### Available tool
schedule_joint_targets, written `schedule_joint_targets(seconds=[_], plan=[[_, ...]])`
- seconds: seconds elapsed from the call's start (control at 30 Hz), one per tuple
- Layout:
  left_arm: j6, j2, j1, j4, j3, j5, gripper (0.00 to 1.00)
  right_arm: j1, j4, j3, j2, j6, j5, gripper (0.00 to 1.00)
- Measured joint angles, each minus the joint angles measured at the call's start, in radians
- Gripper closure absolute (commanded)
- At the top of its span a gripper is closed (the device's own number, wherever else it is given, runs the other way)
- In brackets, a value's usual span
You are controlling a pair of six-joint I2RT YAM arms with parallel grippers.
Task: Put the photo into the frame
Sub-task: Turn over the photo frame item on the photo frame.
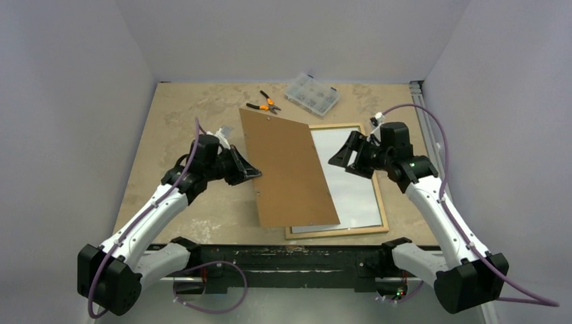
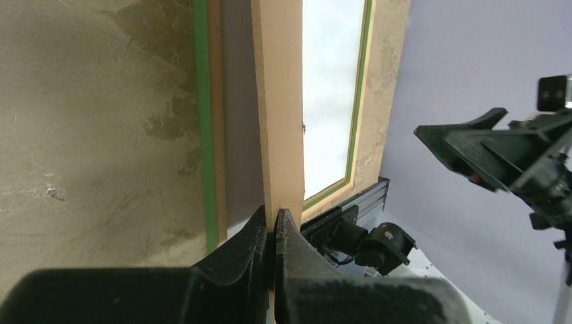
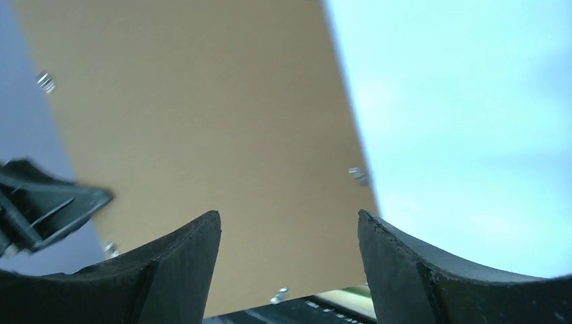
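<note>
The frame (image 1: 383,202) lies flat on the right half of the tabletop (image 1: 182,121), pale wood back upward; a white sheet fills its opening, which I judge to be the photo (image 1: 354,182) lying face down with its plain back showing, though a bare pane could look much the same from here.

The left hand (image 1: 255,173) is clamped tight on the left edge of the brown backing board (image 1: 290,169); its own camera shows both fingers pinching the thin edge, with the board running away edge-on. The board is held raised and tilted, its right part over the left side of the frame; held so, it seems either lifted clear to give access to the opening or brought in to close it, and I cannot tell which.

The right hand (image 1: 335,160) hovers above the frame's far right part, fingers spread wide and holding nothing; it points left toward the board's free edge, probably to steady or guide it.

Small metal tabs (image 3: 357,174) dot the board's rim and may catch on the frame. The board itself is the main obstruction, since it covers part of the opening. Orange-handled pliers (image 1: 266,104) and a clear parts box (image 1: 311,94) sit at the far edge, well apart from the work.
</note>
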Motion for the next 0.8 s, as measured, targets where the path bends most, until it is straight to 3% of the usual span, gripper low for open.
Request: schedule_joint_targets(seconds=[0.17, 0.37, 0.67, 0.8], plan=[[-0.005, -0.012, 0.088, 0.060, -0.074, 0.104, 1.00, -0.202, -0.027, -0.080, 0.039, -0.081, 0.042, 0.22], [0.028, -0.013, 0.129, 0.061, -0.077, 0.160, 1.00, -0.386, 0.011, -0.165, 0.198, -0.123, 0.039, 0.21], [0.081, -0.004, 0.140, 0.034, -0.076, 0.174, 1.00, -0.422, 0.087, -0.172, 0.336, -0.180, 0.068, 0.22], [0.087, -0.001, 0.141, 0.031, -0.074, 0.179, 1.00, -0.423, 0.091, -0.157, 0.362, -0.195, 0.063, 0.27]])
